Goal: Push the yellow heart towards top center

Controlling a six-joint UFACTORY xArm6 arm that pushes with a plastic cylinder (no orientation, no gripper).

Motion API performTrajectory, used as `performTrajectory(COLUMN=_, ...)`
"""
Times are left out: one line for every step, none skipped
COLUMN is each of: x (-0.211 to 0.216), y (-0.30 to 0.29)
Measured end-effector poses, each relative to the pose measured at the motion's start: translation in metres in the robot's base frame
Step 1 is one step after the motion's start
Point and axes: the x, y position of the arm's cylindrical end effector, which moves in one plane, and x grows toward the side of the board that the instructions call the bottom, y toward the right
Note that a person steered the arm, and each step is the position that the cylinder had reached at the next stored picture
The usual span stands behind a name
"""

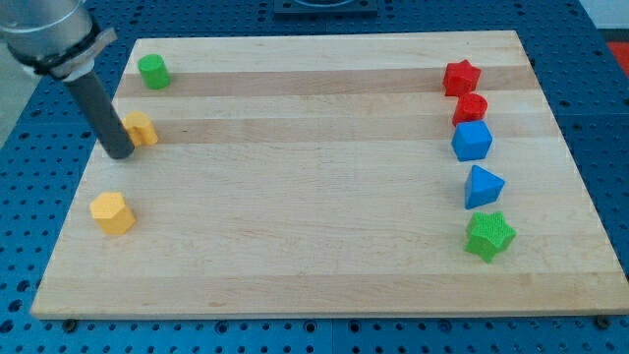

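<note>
Wooden board on a blue perforated bench; blocks sit in two groups. At the view's left you have a green cylinder, a yellow block partly hidden behind the rod, and a yellow hexagonal block lower down. At the view's right: red star, red block, blue cube, blue triangle, green star. My tip touches or just grazes the left side of the upper yellow block — likely the yellow heart, though its shape is half-covered. No gripper here, just the rod, so nothing opens or closes. You're at the contact step; next, push right and slightly up toward top center — keep the line through the block's middle so it doesn't slip off.
</note>
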Motion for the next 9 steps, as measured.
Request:
performTrajectory(x=-0.027, y=0.0)
performTrajectory(x=-0.028, y=0.006)
performTrajectory(x=-0.057, y=0.066)
performTrajectory(x=-0.061, y=0.074)
performTrajectory(x=-0.064, y=0.053)
performTrajectory(x=-0.098, y=0.082)
performTrajectory(x=-0.09, y=0.148)
performTrajectory(x=-0.088, y=0.173)
performTrajectory(x=-0.075, y=0.101)
